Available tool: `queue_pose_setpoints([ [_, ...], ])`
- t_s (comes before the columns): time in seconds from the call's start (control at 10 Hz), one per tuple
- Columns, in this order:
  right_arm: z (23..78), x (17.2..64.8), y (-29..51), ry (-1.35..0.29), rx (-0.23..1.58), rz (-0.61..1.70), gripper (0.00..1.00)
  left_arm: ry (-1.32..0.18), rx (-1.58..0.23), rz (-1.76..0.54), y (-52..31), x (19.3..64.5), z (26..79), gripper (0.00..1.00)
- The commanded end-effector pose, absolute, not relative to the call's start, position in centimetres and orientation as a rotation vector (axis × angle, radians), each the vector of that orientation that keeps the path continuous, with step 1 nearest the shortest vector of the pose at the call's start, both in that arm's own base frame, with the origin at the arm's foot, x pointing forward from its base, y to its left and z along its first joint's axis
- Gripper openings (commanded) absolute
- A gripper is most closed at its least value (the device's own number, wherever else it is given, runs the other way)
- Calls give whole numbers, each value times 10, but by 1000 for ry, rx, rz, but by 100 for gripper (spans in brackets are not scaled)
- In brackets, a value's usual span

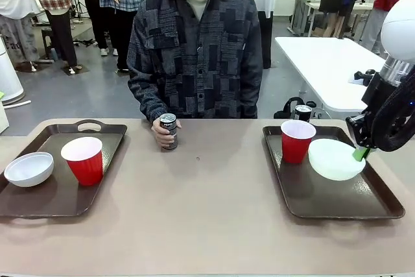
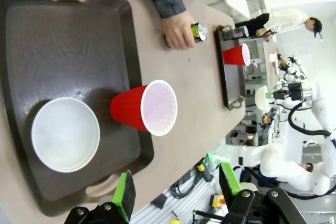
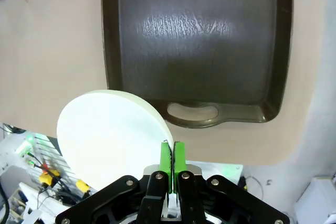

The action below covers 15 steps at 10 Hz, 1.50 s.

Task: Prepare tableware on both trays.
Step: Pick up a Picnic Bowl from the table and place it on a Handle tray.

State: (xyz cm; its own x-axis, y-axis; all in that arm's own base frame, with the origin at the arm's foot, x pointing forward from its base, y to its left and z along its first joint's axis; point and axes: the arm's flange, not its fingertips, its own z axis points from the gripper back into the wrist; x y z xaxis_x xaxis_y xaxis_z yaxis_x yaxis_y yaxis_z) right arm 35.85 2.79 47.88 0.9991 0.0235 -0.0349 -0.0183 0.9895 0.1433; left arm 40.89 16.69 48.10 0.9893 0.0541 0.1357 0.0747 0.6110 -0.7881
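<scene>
White bowl (image 3: 107, 135) rim pinched — right gripper (image 3: 172, 156) clamped.

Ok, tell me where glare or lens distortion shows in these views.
Right wrist view: ceiling light glares in a streaked patch on the dark brown rectangular tray floor. Left wrist view: wide-angle bending curves the other dark brown tray and table edge. Front view: even light, soft shadow beside the red plastic cup.

Two dark brown rectangular plastic trays (image 1: 58, 202) (image 1: 337, 202), glossy red plastic cups (image 1: 84, 160) (image 1: 297, 141) with white insides, white round bowls (image 1: 29, 168) (image 1: 335, 159), tan tabletop (image 1: 201, 212), green gripper pads (image 3: 172, 158).
</scene>
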Motion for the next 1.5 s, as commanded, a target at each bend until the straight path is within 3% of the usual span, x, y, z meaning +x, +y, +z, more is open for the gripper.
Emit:
queue_pose_setpoints([
  [0.0, 479, 358, 33, 50, 138, 23, 2, -150, -916, -18, 167, 409, 483, 85],
  [0.3, 441, 380, 21, 103, 121, 35, 3, -150, -916, -18, 167, 409, 483, 85],
  [0.7, 404, 406, 18, 17, 71, 66, 3, -150, -916, -18, 167, 409, 483, 85],
  [1.3, 363, 432, 6, 66, 39, 69, 3, -150, -916, -18, 167, 409, 483, 85],
  [1.4, 367, 429, 7, 65, 45, 66, 63, -150, -916, -18, 167, 409, 483, 85],
])
